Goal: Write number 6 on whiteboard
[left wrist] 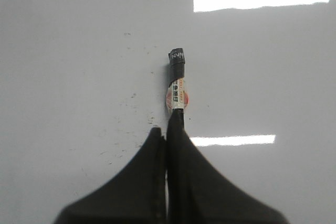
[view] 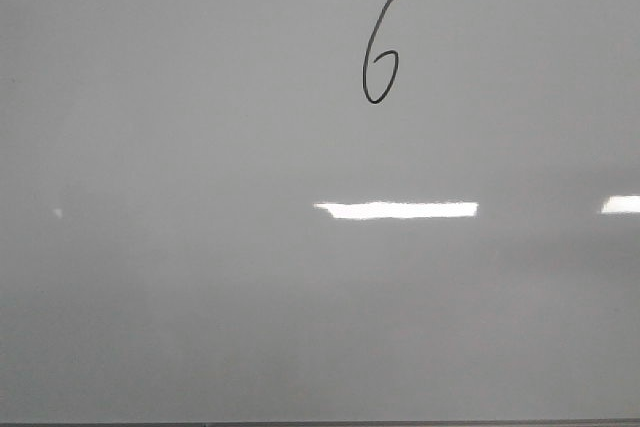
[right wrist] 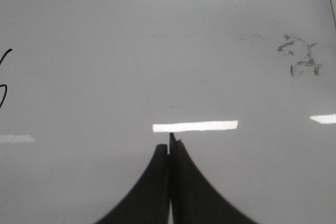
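Six (view: 379, 50) sat far, right of centre on whiteboard (view: 150, 297) — finished. My left and right grippers (right wrist: 169, 148) closed, empty. Risk — stray dip would smear ink.

Number 6 (right wrist: 4, 80) cut by frame edge in my right wrist view, only part of strokes visible. Marker (left wrist: 177, 85) lower barrel hidden behind left gripper (left wrist: 167, 132) fingers; label print too small to read.

Likely office or lab: glossy whiteboard (view: 180, 277) fills view, reflecting long rectangular ceiling light strips (view: 397, 210).
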`<move>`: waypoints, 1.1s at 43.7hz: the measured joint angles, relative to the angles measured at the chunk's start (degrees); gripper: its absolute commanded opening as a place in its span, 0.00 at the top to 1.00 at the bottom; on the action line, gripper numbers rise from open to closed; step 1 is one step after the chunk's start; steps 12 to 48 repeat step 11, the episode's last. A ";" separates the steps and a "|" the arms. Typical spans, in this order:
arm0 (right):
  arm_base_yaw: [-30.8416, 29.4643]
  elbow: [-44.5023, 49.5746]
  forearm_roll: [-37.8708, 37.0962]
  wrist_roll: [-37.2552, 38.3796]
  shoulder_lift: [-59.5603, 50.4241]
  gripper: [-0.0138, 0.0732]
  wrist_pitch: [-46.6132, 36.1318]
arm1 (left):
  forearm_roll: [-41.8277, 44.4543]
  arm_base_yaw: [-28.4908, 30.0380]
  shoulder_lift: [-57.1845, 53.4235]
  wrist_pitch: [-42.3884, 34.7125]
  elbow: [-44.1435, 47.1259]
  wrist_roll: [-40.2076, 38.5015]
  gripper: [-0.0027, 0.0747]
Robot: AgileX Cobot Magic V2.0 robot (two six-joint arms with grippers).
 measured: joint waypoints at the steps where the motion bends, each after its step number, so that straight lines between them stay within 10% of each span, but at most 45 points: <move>1: 0.00 0.00 0.00 0.00 0.00 0.98 0.00 | 0.00 0.00 0.00 0.00 0.00 0.00 0.99; 48: 0.00 0.00 0.00 0.00 0.00 0.98 -0.30 | 0.00 0.00 0.00 0.00 0.00 0.00 0.99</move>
